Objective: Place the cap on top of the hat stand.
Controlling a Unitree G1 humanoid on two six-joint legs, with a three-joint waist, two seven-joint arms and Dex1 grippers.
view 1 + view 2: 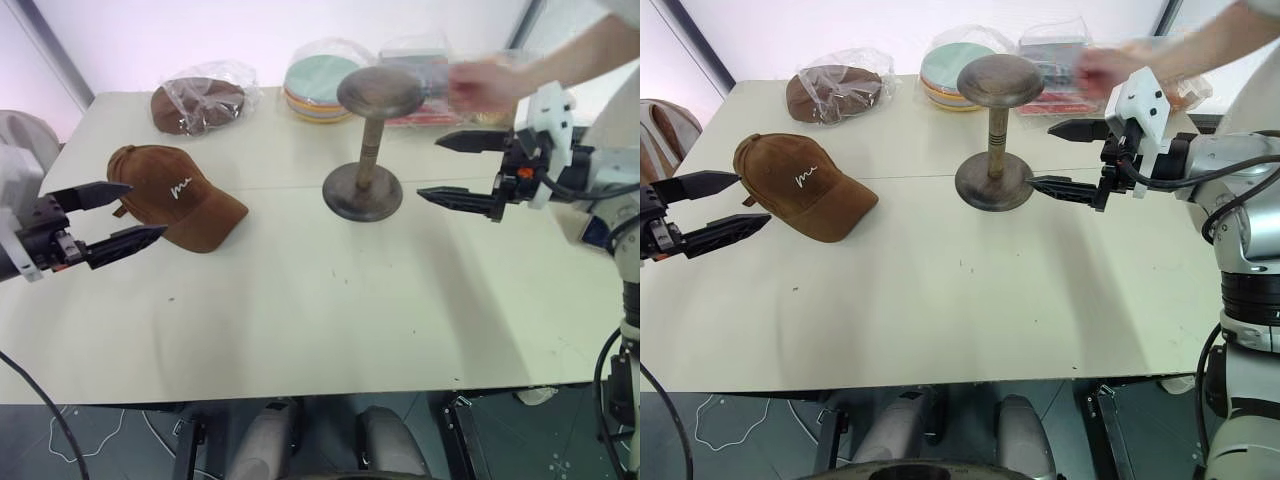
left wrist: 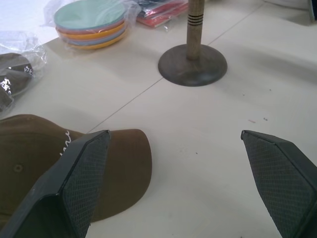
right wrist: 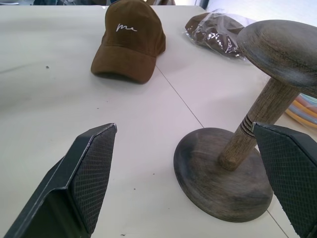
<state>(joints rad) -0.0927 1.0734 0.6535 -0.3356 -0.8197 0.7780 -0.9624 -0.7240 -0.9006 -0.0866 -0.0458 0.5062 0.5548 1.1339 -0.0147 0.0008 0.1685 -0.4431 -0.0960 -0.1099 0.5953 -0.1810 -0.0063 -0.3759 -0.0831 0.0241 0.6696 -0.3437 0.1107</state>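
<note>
Both grippers, left (image 1: 132,214) and right (image 1: 434,167), gape empty; a blurred hand (image 1: 482,84) hides packets behind the hat stand (image 1: 368,140).

Bright, even overhead illumination with a washed-out backdrop behind the table (image 1: 300,330). The hat stand (image 1: 365,150) casts a faint, soft shadow around its base. Beyond the stand, a person's hand (image 1: 480,85) is motion-blurred; wrist views show slight haze.

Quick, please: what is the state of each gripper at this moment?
Left gripper: open, holding nothing, beside the cap.
Right gripper: open, holding nothing, beside the hat stand.
</note>
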